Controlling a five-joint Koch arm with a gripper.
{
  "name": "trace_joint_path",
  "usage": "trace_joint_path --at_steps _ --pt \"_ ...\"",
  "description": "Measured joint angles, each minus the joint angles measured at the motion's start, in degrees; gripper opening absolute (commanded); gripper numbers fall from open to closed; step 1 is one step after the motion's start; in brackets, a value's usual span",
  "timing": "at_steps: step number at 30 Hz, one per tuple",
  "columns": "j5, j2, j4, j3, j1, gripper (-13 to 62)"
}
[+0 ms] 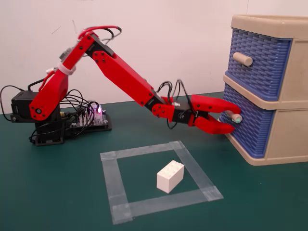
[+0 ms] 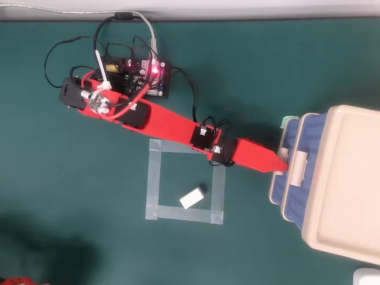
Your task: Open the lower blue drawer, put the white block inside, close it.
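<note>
The lower blue drawer (image 1: pixel 250 129) is shut in the beige cabinet at the right of the fixed view; in the overhead view only a strip of the lower blue drawer (image 2: pixel 287 135) shows. My red gripper (image 1: pixel 234 120) is open, one jaw above and one below the drawer's mint-tipped handle (image 1: pixel 236 117). From overhead the gripper (image 2: pixel 279 168) reaches the cabinet front, its jaws stacked so only the top one shows. The white block (image 1: pixel 170 176) lies on the green mat inside a taped square, well left of and nearer than the gripper; the overhead view also shows the white block (image 2: pixel 192 198).
The upper blue drawer (image 1: pixel 262 62) with an all-beige handle sits shut above. The beige cabinet (image 1: pixel 288 132) fills the right side. A tape square (image 1: pixel 111 179) frames the block. A lit controller board (image 2: pixel 148 74) and cables lie by the arm's base (image 1: pixel 45 130).
</note>
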Motion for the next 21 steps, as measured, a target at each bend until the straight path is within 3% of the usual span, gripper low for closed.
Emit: trace_joint_path --at_steps 2,7,10,18,19,21 --pt "0.1 0.2 3.0 -0.3 -0.2 -7.9" --pt "0.3 2.2 15.5 -3.0 -0.4 -8.0" --pt "1.4 9.4 18.9 0.4 0.0 -8.0" --pt "2.6 38.4 21.4 37.8 0.4 -7.6" --pt "2.7 39.5 21.6 38.2 0.4 -5.4" --pt "3.0 39.5 21.9 38.1 0.4 17.8"
